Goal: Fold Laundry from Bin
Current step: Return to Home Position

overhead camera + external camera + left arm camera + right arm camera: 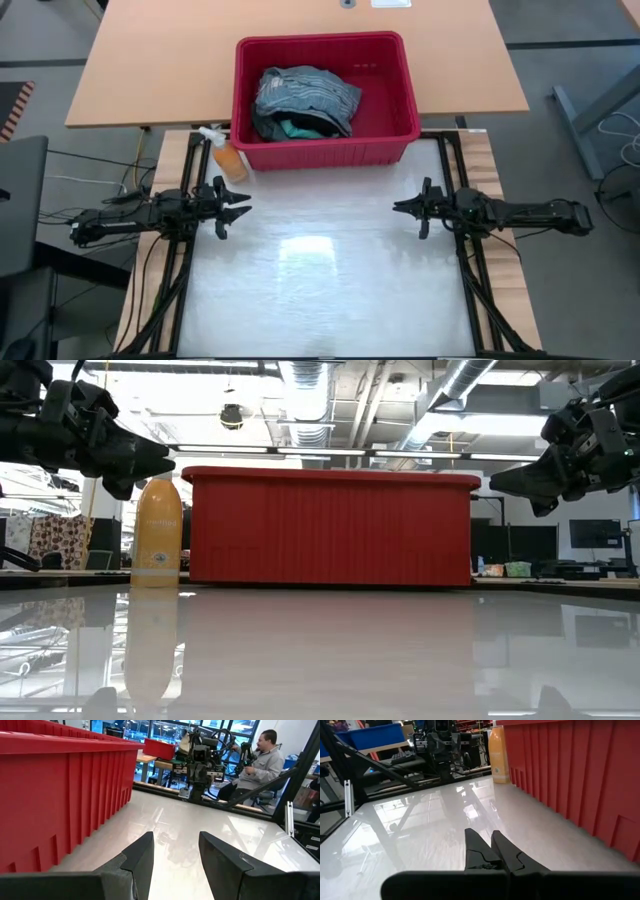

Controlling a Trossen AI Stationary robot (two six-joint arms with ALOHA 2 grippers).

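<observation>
While laundry (305, 98) sits in bin (330, 152), upper centre: left jaws, mid-left, parted, empty; right jaws, mid-right, closed, empty; retreat level, avoiding bottle (228, 158).

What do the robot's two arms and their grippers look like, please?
The left arm and right arm are slim, black and jointed. The left gripper and right gripper each have two dark, tapered, wedge-shaped fingers. Black cables trail beside the arms.
</observation>
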